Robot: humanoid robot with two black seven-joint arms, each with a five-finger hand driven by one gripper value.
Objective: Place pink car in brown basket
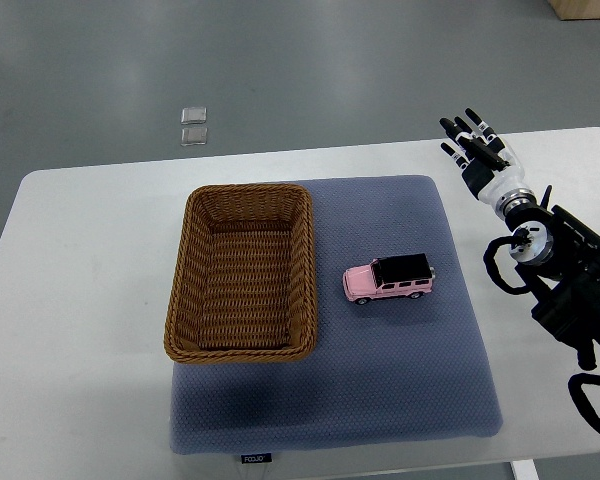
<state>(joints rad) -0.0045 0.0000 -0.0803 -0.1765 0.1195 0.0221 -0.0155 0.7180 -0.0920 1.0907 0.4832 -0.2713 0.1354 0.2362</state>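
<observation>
Pink car, one, beside one brown basket, right hand fingers seemingly spread, empty

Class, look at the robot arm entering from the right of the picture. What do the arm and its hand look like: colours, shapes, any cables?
The right hand has a white palm body and black fingers with pale bands at the joints. A round silver-and-black wrist joint links it to a blocky black forearm. Black cables loop beside the wrist. No left arm shows.

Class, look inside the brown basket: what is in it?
Nothing: the brown basket shows only its woven floor. The pink car sits outside on the blue mat.
</observation>
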